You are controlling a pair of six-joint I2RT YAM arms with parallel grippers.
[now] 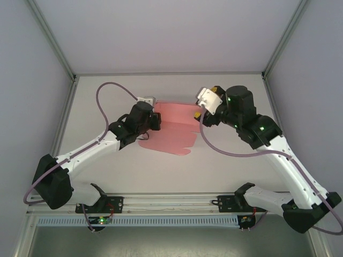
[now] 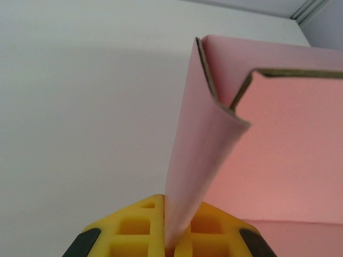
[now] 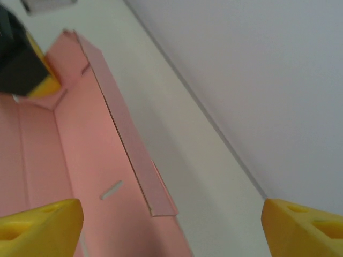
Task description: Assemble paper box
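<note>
The pink, thin-card, die-cut paper box (image 1: 171, 131) lies partly folded in the middle of the white table (image 1: 177, 179). The left gripper (image 2: 172, 235) pinches one raised side flap (image 2: 198, 160). The right gripper (image 3: 171, 227) is wide open over the right end of the box. The card looks light and bends easily, so it is safer to hold it near the creases.

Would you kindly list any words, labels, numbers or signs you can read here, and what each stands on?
None can be read: the paper box is plain pink card, and the left gripper pinching its flap and the open right gripper show no print.
</note>
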